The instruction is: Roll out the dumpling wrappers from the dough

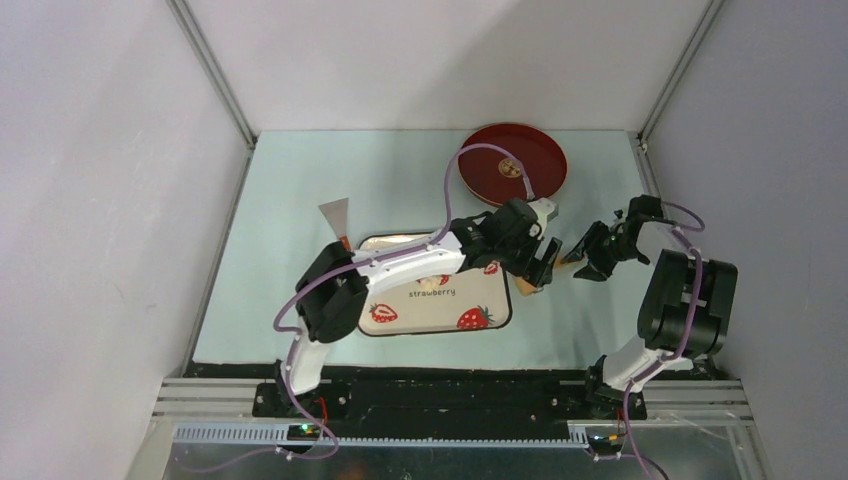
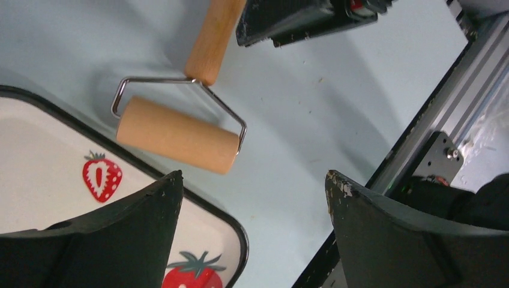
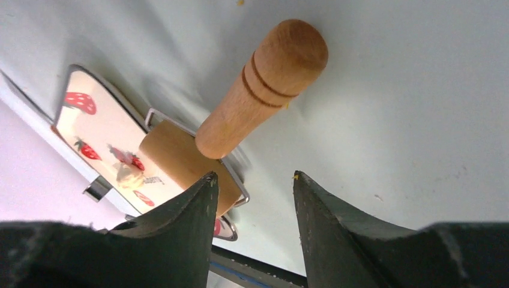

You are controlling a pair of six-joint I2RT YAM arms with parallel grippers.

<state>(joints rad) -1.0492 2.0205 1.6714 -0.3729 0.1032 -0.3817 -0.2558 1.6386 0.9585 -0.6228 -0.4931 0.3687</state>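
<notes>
Dough [image 3: 129, 174]: a small pale cream lump with a soft, irregular outline and a matte surface. It is too small in every view to tell whether it is flattened. It lies on the rounded-rectangular white plate with red strawberry print and dark rim [image 1: 440, 312], close to the plate's middle and just beside the printed word.

Tan wooden roller with bent steel-wire frame [image 2: 177, 135]: a smooth cylindrical barrel of unvarnished-looking, fine-grained wood. Its turned handle has a rounded end and two shallow grooves near that end. The roller rests on the pale blue-green table mat [image 1: 300, 180], just off the plate's right edge. The barrel is toward the plate and the handle points right and slightly far.

Left gripper [image 2: 253, 175]: hovers above the barrel and the plate's right corner. The black jaws are spread wide with nothing between them.

Right gripper [image 3: 253, 175]: sits at the handle end of the roller with its jaws roughly half apart. The handle lies just past the tips, and the gap between them holds nothing.

Further items:
- A glossy dark red round tray [image 1: 535, 150] with a small gold emblem [image 1: 510, 168] sits at the far side of the mat.
- A flat silver trapezoid scraper blade [image 1: 335, 214] lies off the plate's far-left corner.
</notes>
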